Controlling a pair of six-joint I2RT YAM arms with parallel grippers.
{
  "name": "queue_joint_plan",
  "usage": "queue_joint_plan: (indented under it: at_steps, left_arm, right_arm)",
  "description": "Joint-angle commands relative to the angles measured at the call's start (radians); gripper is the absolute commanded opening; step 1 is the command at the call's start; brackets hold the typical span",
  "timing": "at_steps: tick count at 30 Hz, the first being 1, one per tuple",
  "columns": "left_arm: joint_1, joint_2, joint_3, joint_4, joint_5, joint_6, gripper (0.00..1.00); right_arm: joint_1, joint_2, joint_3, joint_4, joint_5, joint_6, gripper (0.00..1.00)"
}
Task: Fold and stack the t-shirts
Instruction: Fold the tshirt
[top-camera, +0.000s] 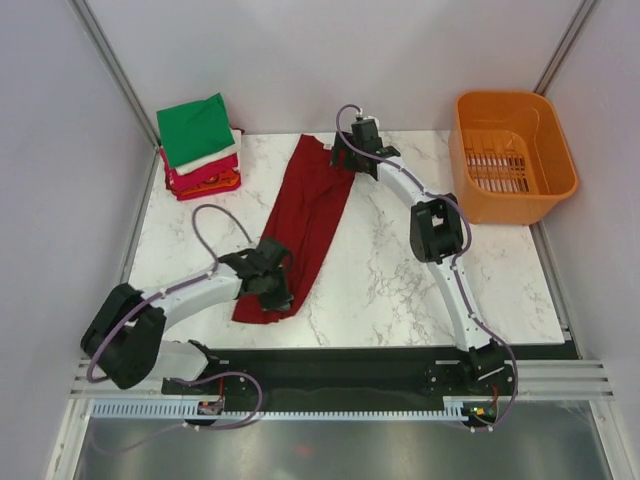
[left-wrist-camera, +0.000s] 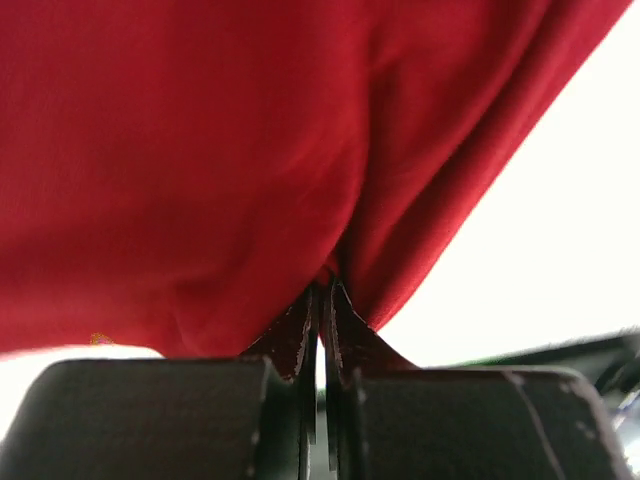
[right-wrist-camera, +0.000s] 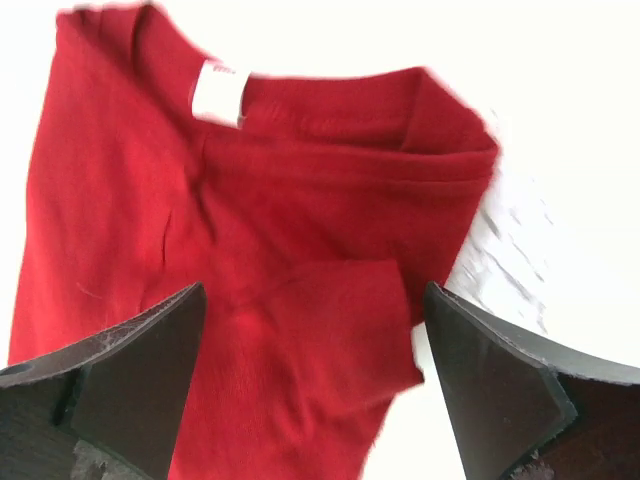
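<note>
Marble table (top-camera: 420, 290) is spread with the dark red t-shirt (top-camera: 312, 215) in a long strip — its hem clamped in the left gripper (left-wrist-camera: 322, 295), its collar just below the wide-open right gripper (right-wrist-camera: 312, 292) — so both ends should be gripped evenly before folding is begun.

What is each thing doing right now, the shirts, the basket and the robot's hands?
dark red t-shirt, folded into a long strip
left hand, shut on the dark red t-shirt's near end
right hand, open above its collar
folded t-shirts, stacked, green on top
orange basket, upright, empty
</note>
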Motion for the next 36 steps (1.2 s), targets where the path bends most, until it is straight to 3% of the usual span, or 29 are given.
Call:
queue_joint_plan:
  at_steps: [1,4,5,10,12,13,14,15,23,29,32,36]
  left_arm:
    - [-0.177,0.083,0.112,-0.004,0.016,-0.155,0.02]
    - [-0.280,0.198,0.248,0.001,0.013,-0.157,0.06]
    - [-0.298,0.248,0.314,0.004,0.015,-0.157,0.11]
    - [-0.383,0.410,0.499,0.015,0.056,-0.123,0.18]
    - [-0.416,0.469,0.571,0.018,0.078,-0.106,0.28]
    - [-0.429,0.483,0.588,0.016,0.078,-0.092,0.54]
    - [-0.438,0.487,0.603,0.016,0.073,-0.091,0.71]
    - [-0.447,0.483,0.602,0.018,0.070,-0.094,0.99]
    - [-0.464,0.200,0.461,-0.028,-0.057,-0.094,1.00]
    - [-0.476,0.027,0.441,-0.112,-0.105,-0.025,1.00]
    - [-0.480,-0.012,0.352,-0.148,-0.155,-0.042,1.00]
    - [-0.492,0.006,0.230,-0.143,-0.171,-0.095,0.89]
  right_arm:
    - [0.000,-0.046,-0.045,0.184,-0.108,0.009,0.98]
    - [-0.009,-0.112,-0.059,0.145,-0.067,-0.058,0.98]
    - [-0.014,-0.188,-0.124,0.146,-0.015,-0.070,0.98]
    - [-0.080,-0.469,-0.376,0.138,0.060,-0.113,0.98]
    - [-0.101,-0.604,-0.508,0.122,0.089,-0.120,0.98]
    - [-0.104,-0.644,-0.549,0.109,0.097,-0.121,0.98]
    - [-0.107,-0.682,-0.632,0.099,0.109,-0.118,0.98]
    - [-0.107,-0.756,-0.675,0.085,0.112,-0.114,0.98]
    - [-0.081,-1.093,-1.255,0.020,-0.015,0.028,0.98]
    - [0.007,-1.274,-1.536,-0.032,-0.102,0.052,0.98]
    - [0.031,-1.402,-1.669,-0.078,-0.088,0.083,0.98]
    - [0.034,-1.545,-1.786,-0.107,-0.139,0.124,0.92]
